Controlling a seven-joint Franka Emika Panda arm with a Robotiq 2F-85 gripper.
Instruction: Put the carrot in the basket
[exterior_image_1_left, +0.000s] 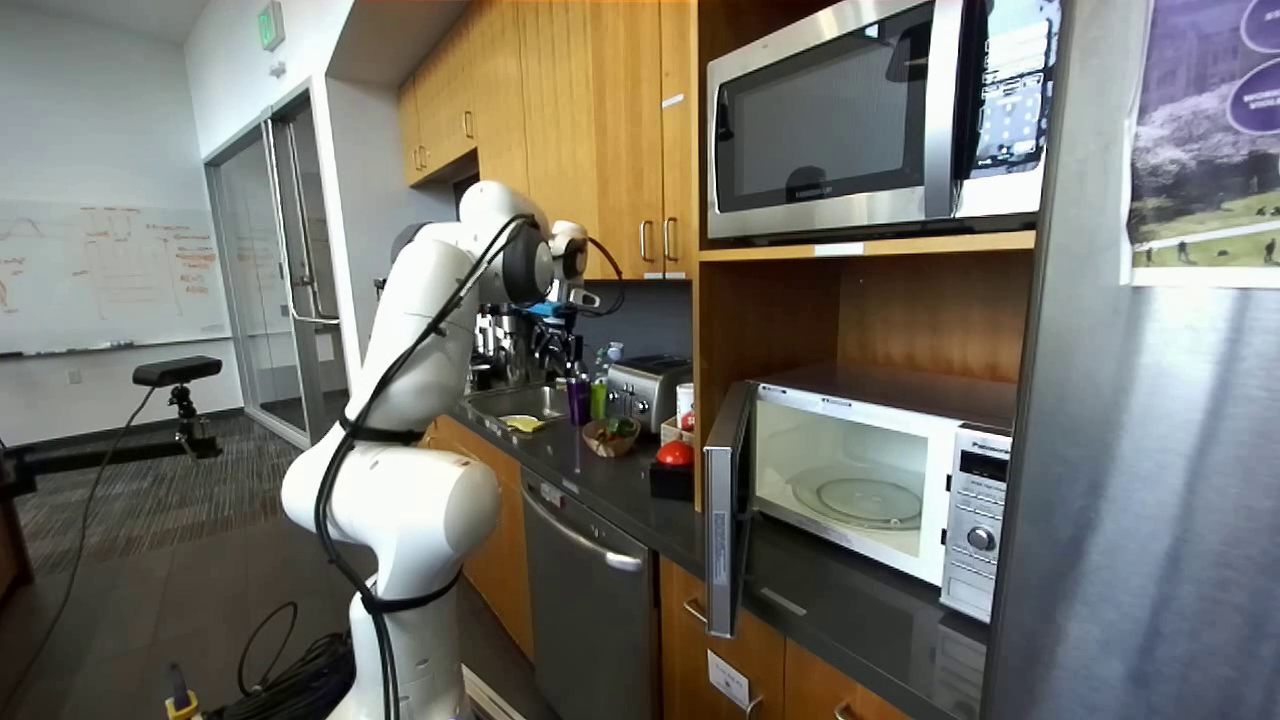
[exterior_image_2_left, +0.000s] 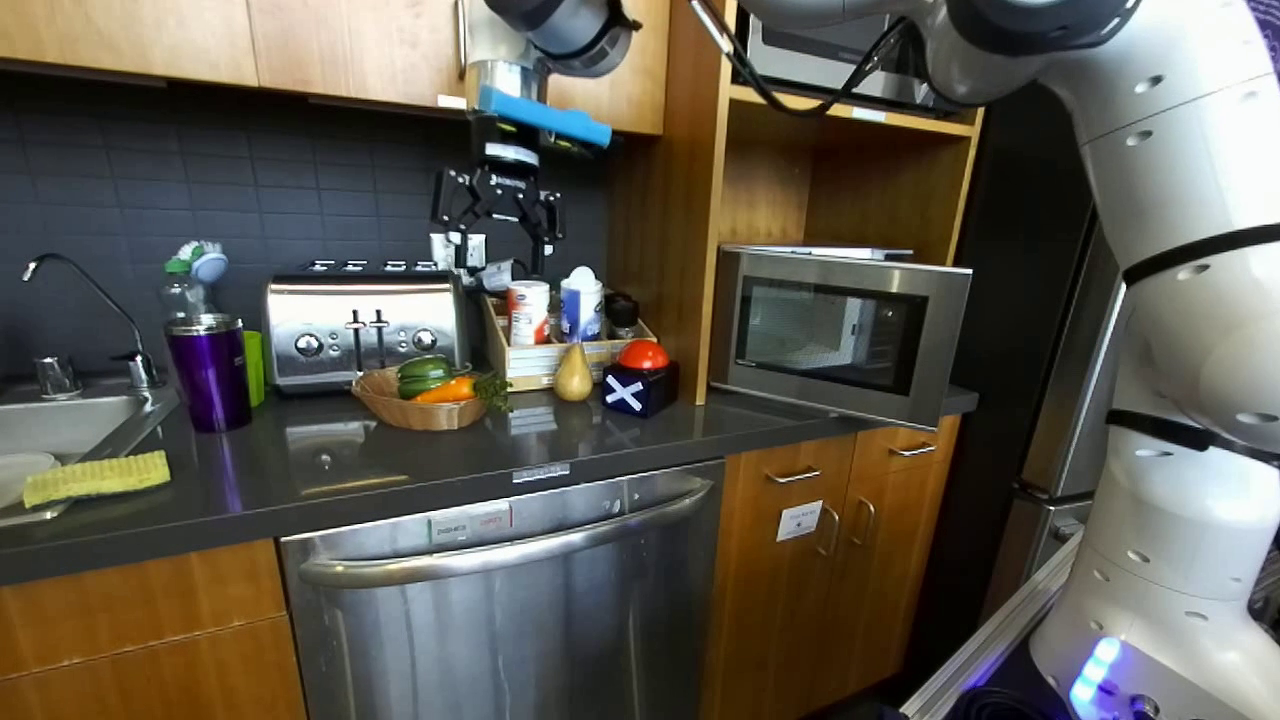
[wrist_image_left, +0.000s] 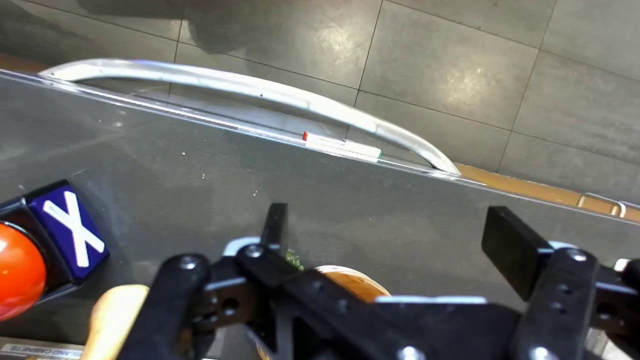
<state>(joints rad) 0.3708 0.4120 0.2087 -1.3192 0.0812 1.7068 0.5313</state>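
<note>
The carrot (exterior_image_2_left: 447, 391) is orange with leafy green tops that hang over the right rim of the wicker basket (exterior_image_2_left: 420, 413). It lies in the basket beside a dark green vegetable (exterior_image_2_left: 424, 372). The basket also shows in an exterior view (exterior_image_1_left: 600, 448), where I cannot make out the carrot clearly. My gripper (exterior_image_2_left: 500, 262) is open and empty, well above the counter and up from the basket. In the wrist view the gripper (wrist_image_left: 387, 220) has its fingers wide apart. It hides most of the basket (wrist_image_left: 352, 281); only some green leaves (wrist_image_left: 293, 259) show there.
A yellow pear (exterior_image_2_left: 574, 375) and a red button on a dark box (exterior_image_2_left: 640, 388) stand right of the basket. Behind are a toaster (exterior_image_2_left: 365, 330) and a wooden box (exterior_image_2_left: 535, 365) of canisters. A purple tumbler (exterior_image_2_left: 208, 375) stands left. A microwave door (exterior_image_2_left: 835, 335) sticks out, open.
</note>
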